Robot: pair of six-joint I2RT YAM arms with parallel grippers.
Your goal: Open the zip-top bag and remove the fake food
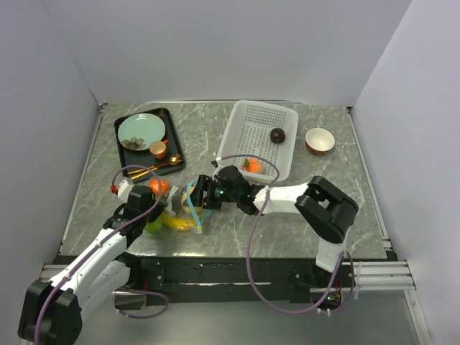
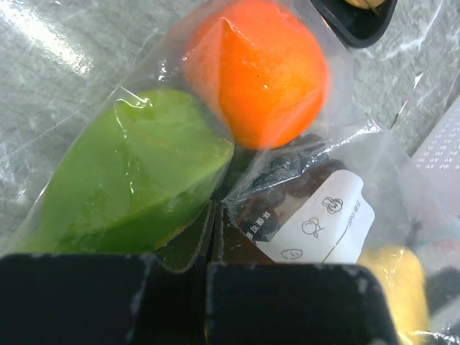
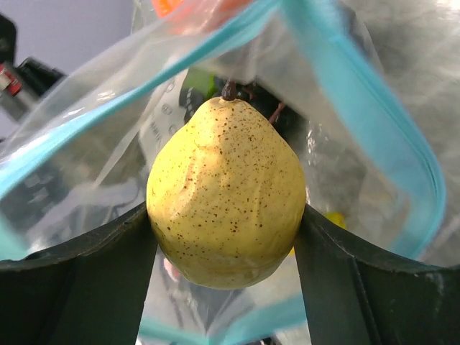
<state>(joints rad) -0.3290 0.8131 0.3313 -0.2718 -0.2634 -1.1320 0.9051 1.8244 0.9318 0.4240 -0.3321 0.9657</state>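
Closest to the arm bases, the left gripper (image 2: pixel 208 269) is clenched on the bag (image 1: pixel 180 215), at the end opposite its mouth, with the thin film pinched between the fingers. The bag lies on the table (image 1: pixel 345 208) just in front of both arms, toward the left. Through the film one sees a green fruit (image 2: pixel 129 165), an orange (image 2: pixel 259 72) and dark grapes (image 2: pixel 287 187), packed close together. At the other end the right gripper (image 3: pixel 224 223) reaches into the open mouth, inside the blue zipper strip (image 3: pixel 366 108), and grasps a yellow fruit (image 3: pixel 224 201) on two sides.

The bag is probably very light, soft and slippery, so it would follow any pull if nothing held it; the pinch opposite the mouth seems a good place. The yellow fruit looks hard and smooth, so it may slide from the fingers; a hold across its widest part seems safest.

Farther back stand a white basket (image 1: pixel 248 126) containing a peach (image 1: pixel 251 165) and a dark ball (image 1: pixel 277 134), a black tray (image 1: pixel 170 129) and a small bowl (image 1: pixel 320 140). The table is grey marble, rather glossy, closed by plain pale walls (image 1: pixel 215 50) on three sides.
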